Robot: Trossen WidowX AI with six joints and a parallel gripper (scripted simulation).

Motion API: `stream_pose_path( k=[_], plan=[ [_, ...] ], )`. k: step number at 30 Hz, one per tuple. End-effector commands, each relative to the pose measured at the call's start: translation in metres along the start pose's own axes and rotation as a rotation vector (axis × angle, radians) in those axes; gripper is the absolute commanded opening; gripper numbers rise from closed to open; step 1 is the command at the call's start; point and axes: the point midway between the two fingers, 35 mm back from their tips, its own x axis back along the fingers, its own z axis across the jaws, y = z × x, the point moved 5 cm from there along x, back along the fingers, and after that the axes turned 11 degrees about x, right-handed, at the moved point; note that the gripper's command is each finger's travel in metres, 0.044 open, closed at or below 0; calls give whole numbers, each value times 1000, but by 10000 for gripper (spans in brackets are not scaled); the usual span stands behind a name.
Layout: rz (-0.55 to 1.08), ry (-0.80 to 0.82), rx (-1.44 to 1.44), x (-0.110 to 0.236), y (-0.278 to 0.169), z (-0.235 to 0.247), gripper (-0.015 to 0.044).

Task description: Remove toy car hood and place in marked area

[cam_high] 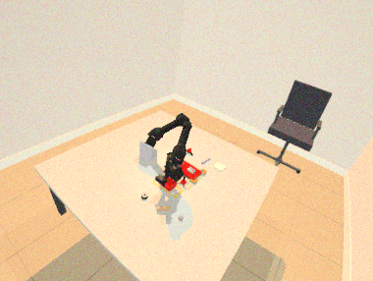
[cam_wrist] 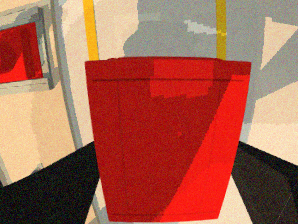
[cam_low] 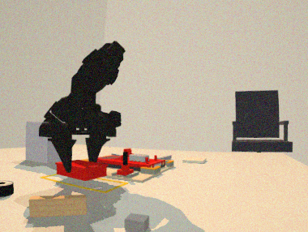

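My gripper [cam_low: 80, 159] [cam_high: 167, 179] [cam_wrist: 165, 147] is shut on the red hood [cam_low: 81, 169] [cam_wrist: 166, 136] [cam_high: 170, 185], with one black finger on each side of it. The hood hangs very low over the yellow outline of the marked area [cam_low: 95, 187], partly overlapping its far edge. I cannot tell whether it touches the table. The toy car [cam_low: 138, 161] [cam_high: 192, 171] [cam_wrist: 23, 56], red on a flat base, sits just beside the marked area with its front part uncovered.
A grey box [cam_low: 36, 148] [cam_high: 147, 153] stands behind the arm. A wooden block [cam_low: 57, 204], a small grey cube [cam_low: 136, 222] and a black wheel [cam_low: 5, 187] lie in front. A white pad [cam_low: 194, 161] lies beyond the car. A chair [cam_high: 296, 123] stands off the table.
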Motion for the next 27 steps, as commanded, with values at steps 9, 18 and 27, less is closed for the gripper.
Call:
stream_pose_path(
  k=[9,18,27],
  plan=[
    [-4,3,-2,-6,0,0,0],
    [-4,3,-2,-11,0,0,0],
    [0,1,0,-12,0,0,53]
  ],
)
